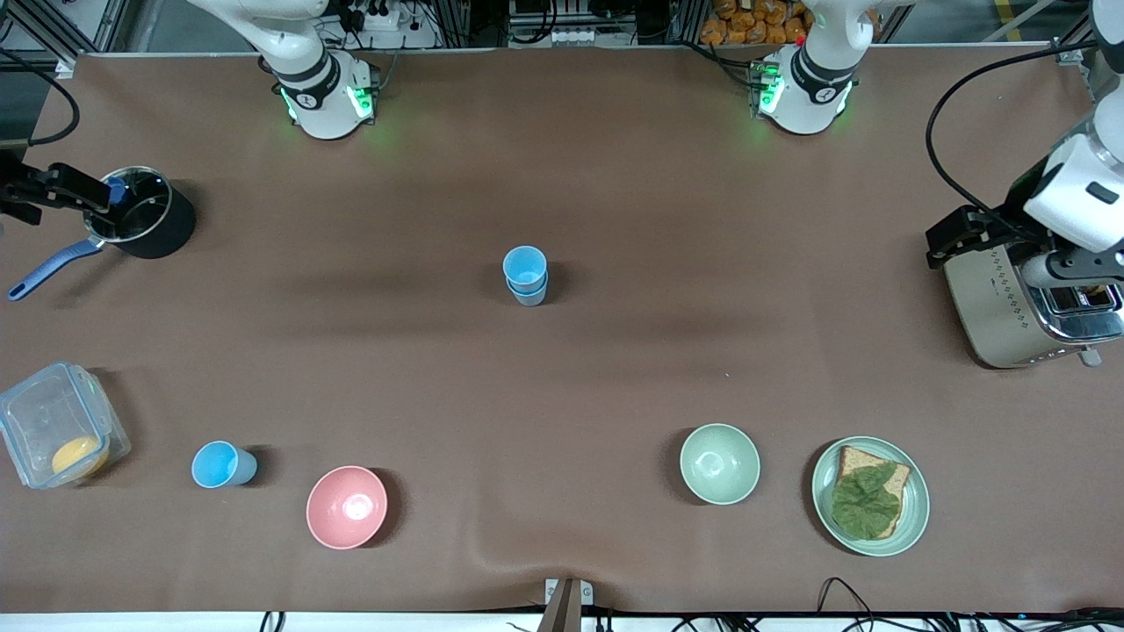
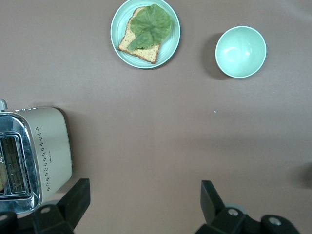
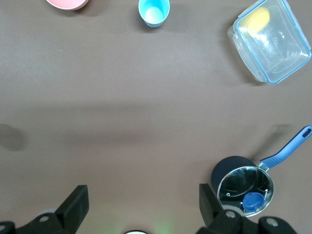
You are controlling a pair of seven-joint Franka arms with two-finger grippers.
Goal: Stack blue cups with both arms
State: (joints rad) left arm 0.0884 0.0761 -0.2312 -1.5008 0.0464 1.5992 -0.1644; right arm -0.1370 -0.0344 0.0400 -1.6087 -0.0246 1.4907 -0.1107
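Observation:
Two blue cups (image 1: 525,274) stand nested as a stack at the middle of the table, a light-blue one in a greyer-blue one. A third blue cup (image 1: 222,464) stands alone beside the pink bowl (image 1: 346,506), nearer the front camera, toward the right arm's end; it also shows in the right wrist view (image 3: 154,11). My right gripper (image 1: 57,188) is up over the black pot (image 1: 145,223), open and empty (image 3: 142,204). My left gripper (image 1: 968,233) is up beside the toaster (image 1: 1027,303), open and empty (image 2: 144,200). The stack is out of both wrist views.
A clear lidded box (image 1: 54,426) with something yellow in it sits beside the lone cup. A pale green bowl (image 1: 719,463) and a plate (image 1: 913,509) with toast and a leaf sit toward the left arm's end. The pot has a blue handle.

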